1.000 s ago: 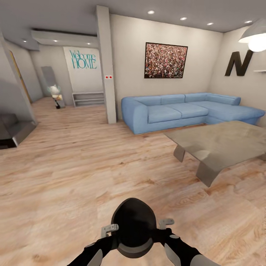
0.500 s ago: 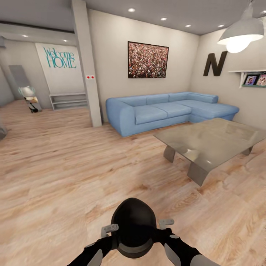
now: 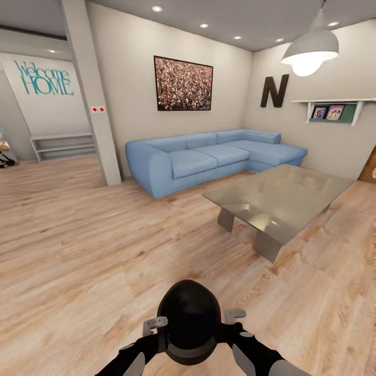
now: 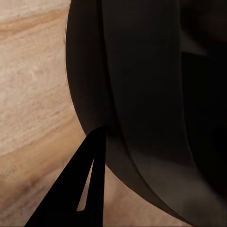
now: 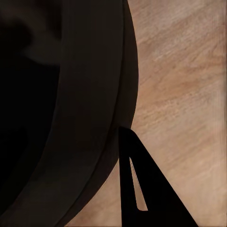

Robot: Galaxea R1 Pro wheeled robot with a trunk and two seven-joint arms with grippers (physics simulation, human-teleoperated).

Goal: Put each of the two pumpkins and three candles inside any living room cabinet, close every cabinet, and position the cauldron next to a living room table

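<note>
I hold the glossy black cauldron (image 3: pixel 189 318) low in front of me over the wood floor. My left gripper (image 3: pixel 155 325) and right gripper (image 3: pixel 235 315) are shut on its opposite sides. The left wrist view has the cauldron's dark rim (image 4: pixel 151 94) with one finger (image 4: pixel 82 189) against it. In the right wrist view a finger (image 5: pixel 137 189) likewise touches the rim (image 5: pixel 71 109). The low table (image 3: pixel 284 196) with its glossy grey top stands ahead to the right, well apart from the cauldron. The pumpkins, candles and cabinet are out of view.
A blue corner sofa (image 3: pixel 209 156) lines the far wall behind the table. A grey pillar (image 3: pixel 94 99) stands ahead on the left, with a low white shelf (image 3: pixel 62 146) beyond it. A pendant lamp (image 3: pixel 308 52) hangs over the table. Bare wood floor (image 3: pixel 104 245) stretches ahead.
The whole head view has swung to the right: the sofa, pillar and table slid left in the picture. The cauldron stays held in both grippers the same way.
</note>
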